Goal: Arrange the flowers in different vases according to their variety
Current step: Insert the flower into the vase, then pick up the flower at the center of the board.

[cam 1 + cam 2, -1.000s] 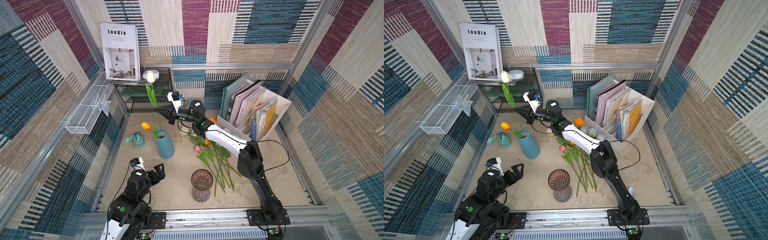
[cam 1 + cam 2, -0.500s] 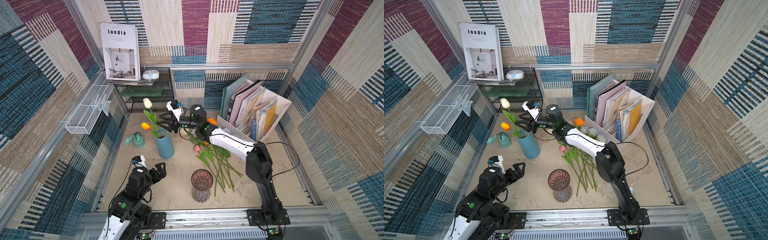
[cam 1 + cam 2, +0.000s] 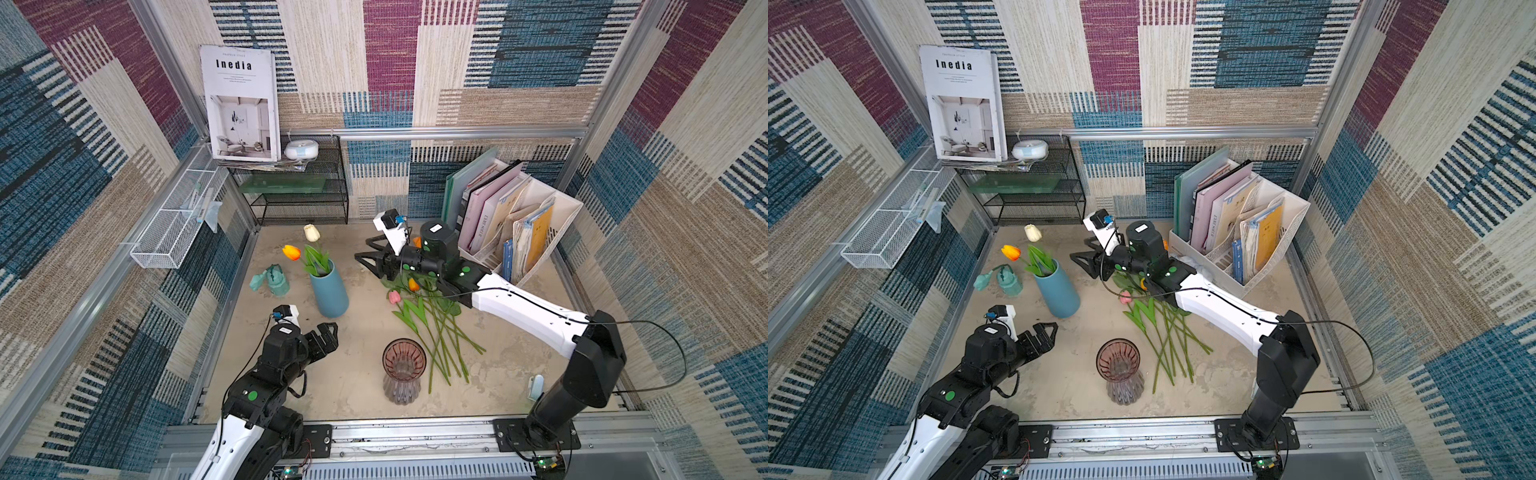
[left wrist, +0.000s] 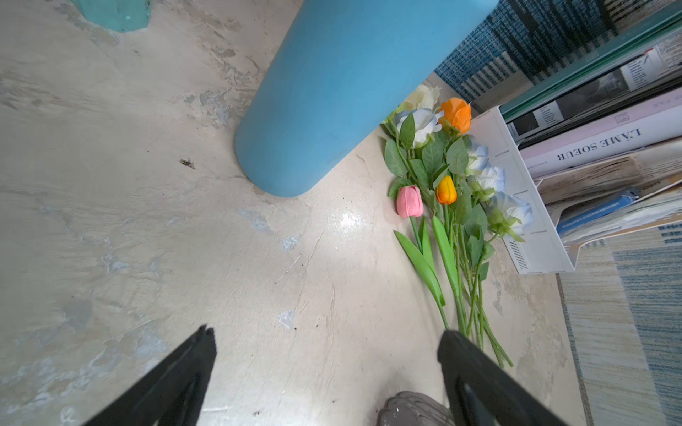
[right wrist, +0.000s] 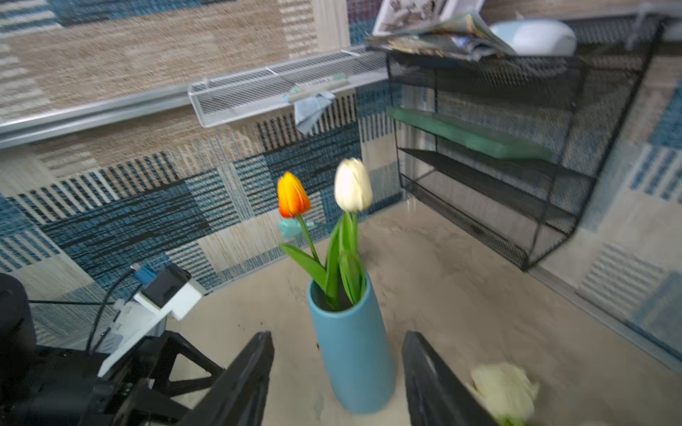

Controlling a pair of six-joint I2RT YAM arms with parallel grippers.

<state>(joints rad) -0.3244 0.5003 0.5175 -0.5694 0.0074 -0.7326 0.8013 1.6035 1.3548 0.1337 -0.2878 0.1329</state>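
Frame centre: right gripper (image 3: 365,251) open, empty, beside the matte blue tapered vase (image 3: 330,291) holding two tulips (image 3: 311,232); left gripper (image 3: 329,336) open too. Next likely: grasp the pink tulip (image 3: 394,296) by its stem.

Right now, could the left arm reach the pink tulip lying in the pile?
Probably yes. The left gripper is open, the table between it and the pink tulip is bare, and the blue vase stands to one side. The right arm hangs over the pile, though.
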